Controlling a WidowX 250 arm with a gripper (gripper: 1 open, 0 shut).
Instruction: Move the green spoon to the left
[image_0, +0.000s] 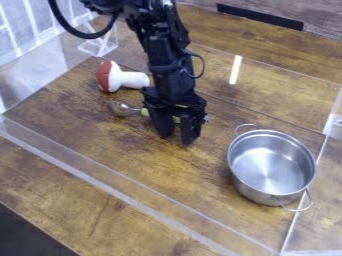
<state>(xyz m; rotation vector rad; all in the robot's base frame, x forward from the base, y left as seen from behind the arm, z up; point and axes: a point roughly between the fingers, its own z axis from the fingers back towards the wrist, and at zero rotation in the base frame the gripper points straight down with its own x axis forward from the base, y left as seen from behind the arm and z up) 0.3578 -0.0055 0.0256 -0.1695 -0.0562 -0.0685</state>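
The silver bowl of the green spoon (123, 106) shows, lying on the wooden table just left of the black gripper (175, 128). Its yellow-green handle is partly hidden behind the fingers. The gripper points straight down with its fingertips at the table, standing where the handle lies. Its jaws are narrower than before, with a small gap. Whether they pinch the handle cannot be made out.
A red-capped toy mushroom (114, 75) lies just behind and left of the spoon. A steel pot (271, 165) stands at the right. A clear plastic wall (147, 190) runs along the front of the table, and a pale upright strip (234, 70) stands behind the arm.
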